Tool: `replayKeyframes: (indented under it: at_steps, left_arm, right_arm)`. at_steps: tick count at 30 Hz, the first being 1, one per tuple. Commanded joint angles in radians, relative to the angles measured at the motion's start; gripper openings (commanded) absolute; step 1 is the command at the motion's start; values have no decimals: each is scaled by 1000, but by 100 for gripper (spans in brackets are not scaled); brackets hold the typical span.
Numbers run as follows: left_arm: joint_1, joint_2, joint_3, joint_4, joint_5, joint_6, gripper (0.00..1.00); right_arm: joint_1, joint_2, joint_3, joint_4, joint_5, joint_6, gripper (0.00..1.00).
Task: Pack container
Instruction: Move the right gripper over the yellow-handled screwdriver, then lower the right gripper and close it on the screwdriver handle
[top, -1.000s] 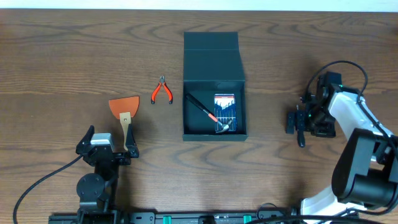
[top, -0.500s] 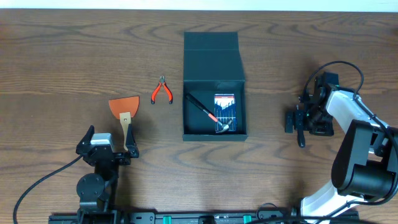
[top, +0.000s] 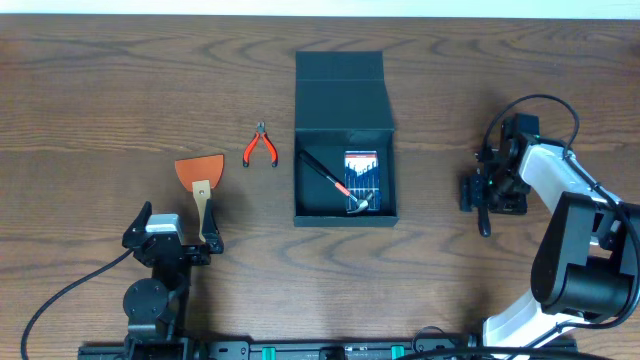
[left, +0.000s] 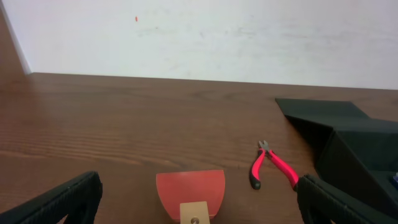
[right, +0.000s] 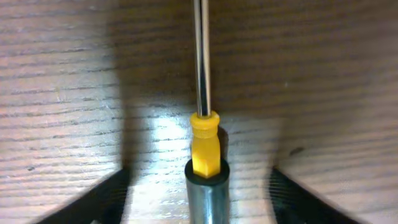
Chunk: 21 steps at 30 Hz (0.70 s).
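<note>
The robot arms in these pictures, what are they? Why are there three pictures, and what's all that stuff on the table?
They are two robot arms at a wooden table. Each one ends in a two-finger pincher called a gripper. One picture looks down from above. The other two come from little cameras on the arms' wrists.

In the middle is a dark green container with its lid flipped open. A small screwdriver set and a thin dark tool lie inside.

Red pliers and an orange scraper lie on the table near the left gripper, which is open and holds nothing.

The right gripper has a finger on each side of a yellow screwdriver lying on the table, but isn't squeezing it yet.
</note>
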Motion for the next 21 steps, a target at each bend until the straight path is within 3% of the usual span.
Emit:
replayKeyframes:
  at_steps: [1, 6, 9, 21]
  left_arm:
    - [3, 0, -18, -36, -5, 13, 99]
    - [3, 0, -18, -36, -5, 14, 98]
    - [3, 0, -18, -36, -5, 13, 99]
    - [3, 0, -18, -36, -5, 13, 99]
  right_arm:
    - [10, 32, -8, -8, 18, 21, 50]
    - [10, 32, -8, -22, 24, 25, 47]
    - [10, 32, -8, -26, 26, 28, 40]
    - [10, 32, -8, -51, 41, 51, 35]
